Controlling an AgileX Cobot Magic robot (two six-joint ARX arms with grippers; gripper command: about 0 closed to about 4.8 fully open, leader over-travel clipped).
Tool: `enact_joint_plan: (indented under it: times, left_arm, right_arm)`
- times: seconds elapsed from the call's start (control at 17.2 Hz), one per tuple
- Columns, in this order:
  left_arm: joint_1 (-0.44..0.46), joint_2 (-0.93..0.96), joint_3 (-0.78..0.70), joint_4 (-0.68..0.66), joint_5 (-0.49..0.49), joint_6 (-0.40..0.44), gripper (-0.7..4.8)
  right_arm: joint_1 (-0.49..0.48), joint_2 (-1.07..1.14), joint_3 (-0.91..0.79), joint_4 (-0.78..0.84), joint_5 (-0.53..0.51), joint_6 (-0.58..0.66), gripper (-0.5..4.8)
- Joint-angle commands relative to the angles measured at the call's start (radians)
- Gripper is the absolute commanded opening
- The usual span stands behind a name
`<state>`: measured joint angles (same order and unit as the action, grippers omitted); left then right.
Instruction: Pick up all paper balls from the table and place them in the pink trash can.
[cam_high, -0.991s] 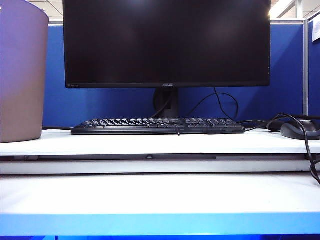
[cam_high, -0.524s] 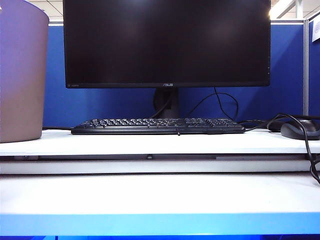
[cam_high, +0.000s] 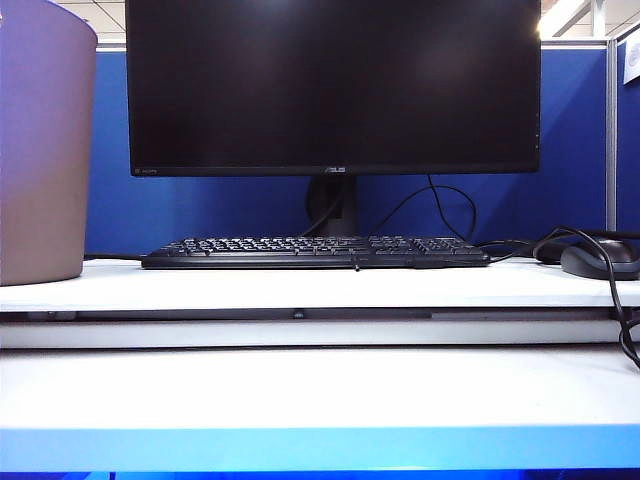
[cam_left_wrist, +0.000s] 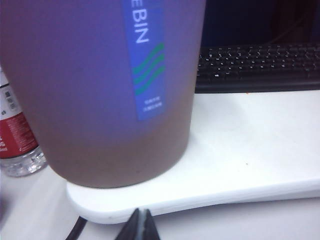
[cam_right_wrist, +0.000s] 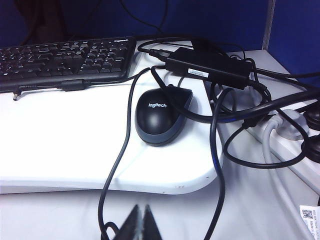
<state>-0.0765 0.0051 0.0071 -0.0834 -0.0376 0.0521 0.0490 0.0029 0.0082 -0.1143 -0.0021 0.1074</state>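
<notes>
Both tools are sitting closed and empty, fingertips pressed together: the left tool (cam_left_wrist: 141, 225) is hanging just in front of the pink trash can (cam_left_wrist: 100, 90), the right tool (cam_right_wrist: 140, 222) near a black mouse (cam_right_wrist: 160, 117). That can is standing on the bench's (cam_high: 320, 395) raised shelf (cam_high: 300, 285), left of the keyboard (cam_high: 315, 251) and monitor (cam_high: 333, 85).

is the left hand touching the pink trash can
Apart. In the left wrist view the shut left hand sits below the shelf edge, with white table showing between it and the pink trash can.
</notes>
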Motion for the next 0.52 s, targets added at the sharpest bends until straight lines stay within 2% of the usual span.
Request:
enact_joint_plan:
  times: [0.06, 0.52]
  left_arm:
    - [0.002, -0.002, 0.000, 0.019, 0.003, -0.005, -0.06]
    - [0.002, -0.002, 0.000, 0.022, -0.037, -0.042, -0.05]
  right_arm:
    - [0.001, -0.002, -0.002, 0.013, 0.000, -0.003, -0.05]
    - [0.001, -0.002, -0.002, 0.013, 0.000, -0.003, -0.05]
